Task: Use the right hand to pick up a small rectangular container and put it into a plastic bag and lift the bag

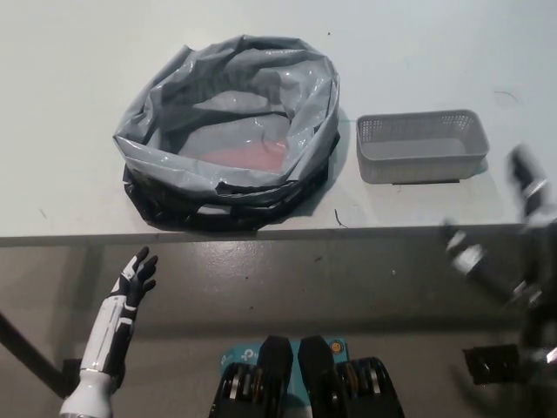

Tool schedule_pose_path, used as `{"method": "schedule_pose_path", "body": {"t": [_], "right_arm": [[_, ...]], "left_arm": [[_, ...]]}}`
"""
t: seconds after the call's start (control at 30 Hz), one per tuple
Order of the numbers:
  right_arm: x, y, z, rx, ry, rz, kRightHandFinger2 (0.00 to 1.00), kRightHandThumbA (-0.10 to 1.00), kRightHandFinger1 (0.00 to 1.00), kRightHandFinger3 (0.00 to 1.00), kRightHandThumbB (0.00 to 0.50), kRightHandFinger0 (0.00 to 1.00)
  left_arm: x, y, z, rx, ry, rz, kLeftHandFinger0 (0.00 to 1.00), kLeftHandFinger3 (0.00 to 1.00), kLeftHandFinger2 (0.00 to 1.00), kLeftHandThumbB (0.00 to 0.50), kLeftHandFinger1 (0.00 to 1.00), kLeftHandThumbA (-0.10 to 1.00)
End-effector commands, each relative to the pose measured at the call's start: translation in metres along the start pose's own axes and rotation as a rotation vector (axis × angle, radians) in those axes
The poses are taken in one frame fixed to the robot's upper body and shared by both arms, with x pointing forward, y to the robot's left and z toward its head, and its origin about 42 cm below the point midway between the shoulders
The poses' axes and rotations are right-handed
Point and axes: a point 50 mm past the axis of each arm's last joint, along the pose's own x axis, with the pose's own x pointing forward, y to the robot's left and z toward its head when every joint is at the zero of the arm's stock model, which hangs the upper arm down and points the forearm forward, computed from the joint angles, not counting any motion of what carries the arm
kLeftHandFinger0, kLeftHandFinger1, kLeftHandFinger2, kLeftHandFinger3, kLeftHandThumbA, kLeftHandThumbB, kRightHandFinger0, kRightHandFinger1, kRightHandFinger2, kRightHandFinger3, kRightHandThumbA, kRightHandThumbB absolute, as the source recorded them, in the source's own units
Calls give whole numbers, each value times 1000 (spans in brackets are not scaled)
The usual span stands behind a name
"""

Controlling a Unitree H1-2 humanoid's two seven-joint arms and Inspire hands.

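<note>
1. Head view: pale desk fills the upper half; its front edge runs straight across mid-picture, grey floor below it.
2. Small rectangular container, grey with a perforated wall, sits upright and empty on the desk's right part, near the front edge. Nothing touches it.
3. Plastic bag, grey outside with black folds at its base, stands open just beside the container's left end, a narrow strip of desk between them. Mouth rolled down and wide; something reddish shows through the bottom, cannot tell what.
4. Bag's rumpled rim rises higher than the container's wall on the facing side.
5. Right hand, black, comes in at the right edge, fingers raised well above desk height, right of the container, apart from it. Heavily motion-blurred and partly cut off by the picture edge; whether its fingers are spread or closed cannot be told.
6. Left hand, white with dark fingers, rests at lower left below the desk's front edge, fingers apart, holding nothing.
</note>
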Motion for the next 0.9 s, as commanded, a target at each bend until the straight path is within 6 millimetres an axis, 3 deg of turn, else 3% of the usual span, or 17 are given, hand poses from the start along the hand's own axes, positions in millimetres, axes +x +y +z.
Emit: {"method": "schedule_pose_path", "body": {"t": [0.0,0.03,0.07,0.1,0.13,0.23,0.27,0.47,0.57,0.7,0.87], "right_arm": [[86,-50,56,-169,-124,58,1000,903,1000,1000,261,1000],[90,-53,59,-181,-115,72,1000,909,1000,1000,266,1000],[108,-60,70,-236,-87,129,1000,943,1000,1000,271,1000],[125,-67,78,-296,-77,182,1000,984,1000,1000,307,1000],[148,-73,87,-344,-62,238,1000,952,1000,1000,331,1000],[197,-78,103,-511,-21,364,1000,893,1000,1000,307,1000],[214,-77,107,-537,-9,394,1000,874,1000,1000,318,1000],[297,-46,123,-808,90,677,1000,1000,1000,1000,397,1000],[325,-24,128,-893,162,829,1000,1000,1000,1000,499,1000],[344,0,128,-886,277,928,1000,1000,1000,1000,500,1000],[351,29,110,-851,452,1035,1000,971,1000,1000,500,1000]], "left_arm": [[4,-6,16,-1,-98,-26,1000,1000,1000,213,1000,1000],[3,-6,16,-2,-98,-27,1000,1000,1000,212,1000,1000],[4,-7,17,-2,-98,-30,1000,1000,1000,219,1000,1000],[4,-8,18,-2,-98,-33,1000,1000,1000,221,1000,1000],[5,-9,19,-1,-104,-37,1000,1000,1000,203,1000,1000],[8,-11,20,-4,-115,-41,1000,1000,1000,195,1000,1000],[10,-12,20,-8,-119,-39,1000,1000,1000,194,1000,1000],[10,-9,18,-16,-111,-26,1000,1000,1000,192,1000,1000],[9,-5,18,-11,-106,-20,1000,1000,1000,204,1000,1000],[9,-3,16,-6,-103,-20,1000,1000,1000,211,1000,999],[-1,-4,12,-13,-89,-25,1000,1000,1000,228,1000,1000]]}}
